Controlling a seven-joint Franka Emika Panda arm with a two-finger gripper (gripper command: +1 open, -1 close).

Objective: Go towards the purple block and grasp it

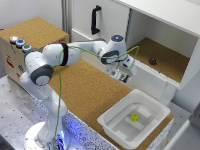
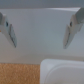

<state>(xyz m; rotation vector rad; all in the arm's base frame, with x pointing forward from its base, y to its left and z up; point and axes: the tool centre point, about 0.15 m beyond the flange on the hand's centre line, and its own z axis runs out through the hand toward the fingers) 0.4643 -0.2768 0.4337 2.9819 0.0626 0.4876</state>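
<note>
Tool [image 1: 123, 73] open, empty, hung at 9 o'clock of purple block [image 1: 152, 61]. Risk: striking the cabinet wall [image 1: 150, 80] on approach.

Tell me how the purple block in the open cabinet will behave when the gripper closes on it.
The purple block looks tiny and compact, so it is probably rigid and light. Being far smaller than the gripper, it may skid or twist away if the wide-apart fingers close off-centre. On the cork floor of the cabinet it should rest steady rather than roll.

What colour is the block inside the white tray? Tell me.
Yellow: the small block in the white tray shows best in the exterior view.
</note>
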